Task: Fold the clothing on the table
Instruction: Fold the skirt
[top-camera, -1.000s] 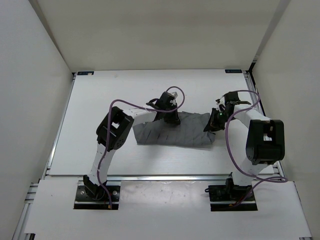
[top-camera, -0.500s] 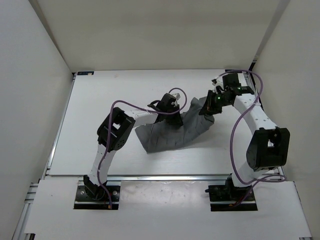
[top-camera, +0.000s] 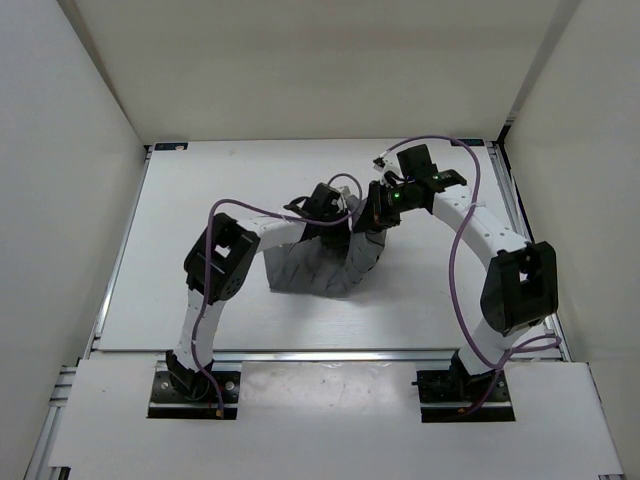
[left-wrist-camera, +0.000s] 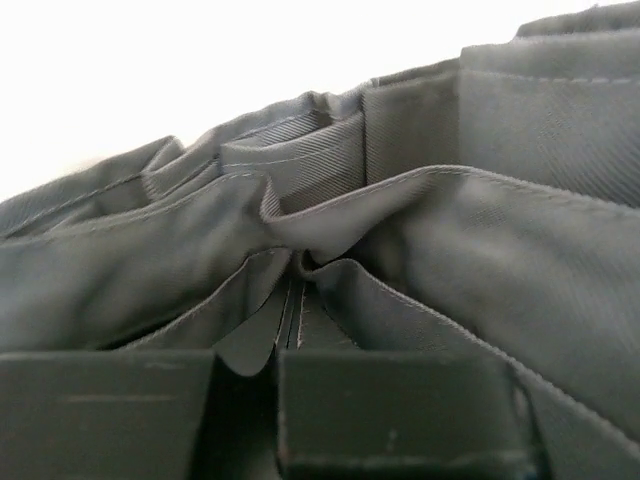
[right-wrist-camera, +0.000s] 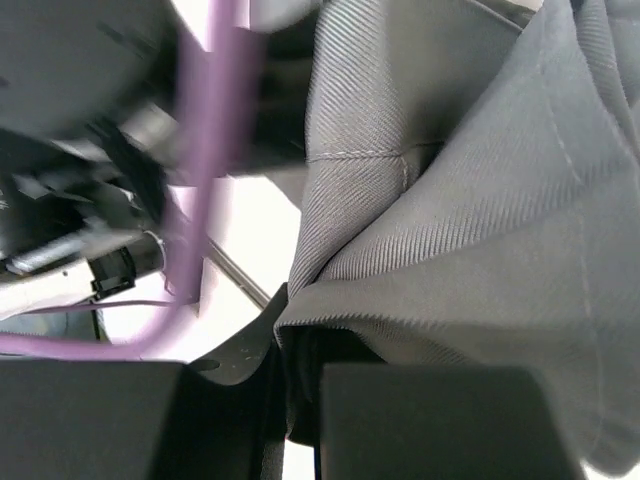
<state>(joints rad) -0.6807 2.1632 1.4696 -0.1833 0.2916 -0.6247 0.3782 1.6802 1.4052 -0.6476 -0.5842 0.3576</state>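
The clothing is a thin grey pleated skirt, bunched into a rumpled heap near the middle of the table, with its right end lifted off the surface. From overhead I see my two arms meeting above it, my left gripper at about eleven o'clock of the heap and my right gripper at one o'clock, near each other. Only the wrist views show the grip. My left jaws are pressed together on a thin fold between pleats. My right jaws are nearly together, clamping a stitched edge, hem or waistband I cannot say, with a blurred purple cable at nine o'clock.
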